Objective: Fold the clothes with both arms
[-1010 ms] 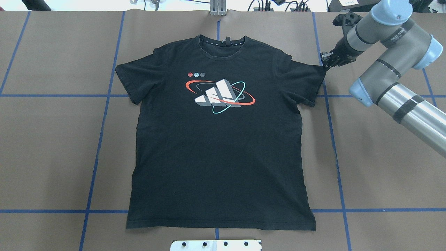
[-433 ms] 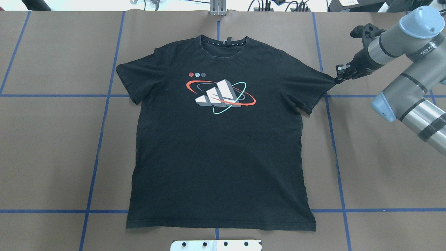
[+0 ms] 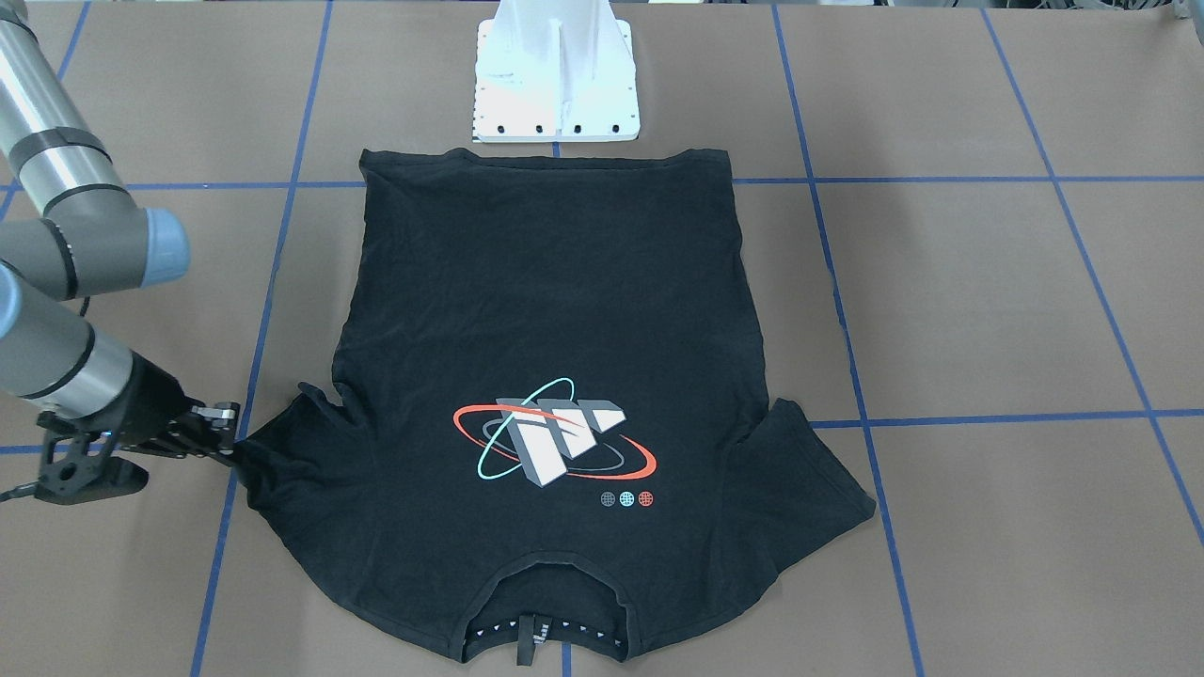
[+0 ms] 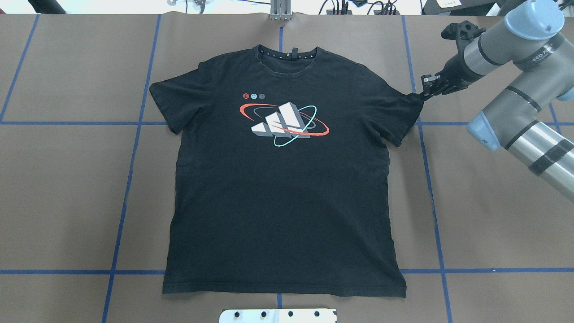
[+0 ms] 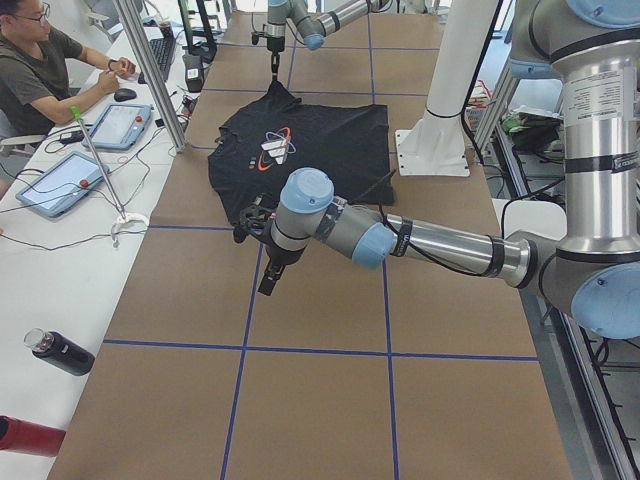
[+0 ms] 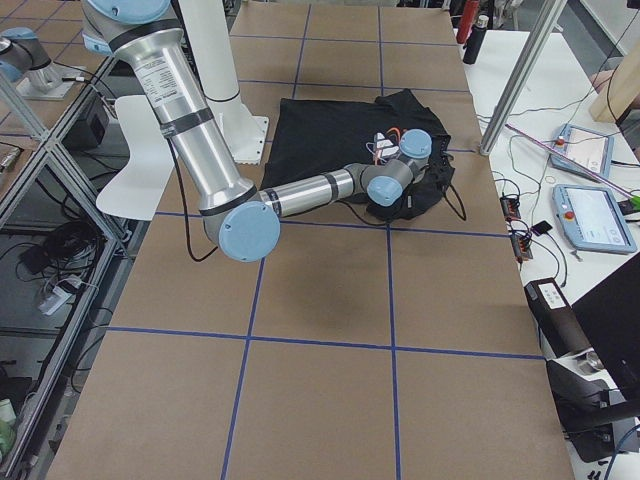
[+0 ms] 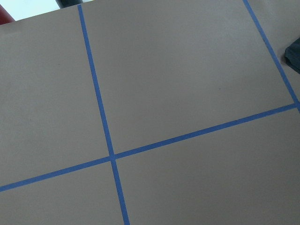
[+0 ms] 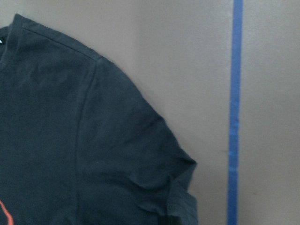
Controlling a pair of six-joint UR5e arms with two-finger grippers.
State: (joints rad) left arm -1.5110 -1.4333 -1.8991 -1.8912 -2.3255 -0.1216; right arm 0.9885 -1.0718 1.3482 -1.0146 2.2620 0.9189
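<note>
Two fingers of right gripper [image 4: 423, 92] clamped on sleeve tip of black T-shirt [image 4: 282, 188]. Shirt flat, print up, mid brown table [image 4: 67, 202]. Long axis runs away from robot: collar far, hem by white pedestal [image 3: 557, 85]. Left gripper [image 5: 267, 285]: open, holds nothing.

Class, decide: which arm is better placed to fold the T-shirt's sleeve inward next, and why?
Right: the right tool pinches the sleeve tip of the black T-shirt; the left tool hangs well away from it, over table.
</note>
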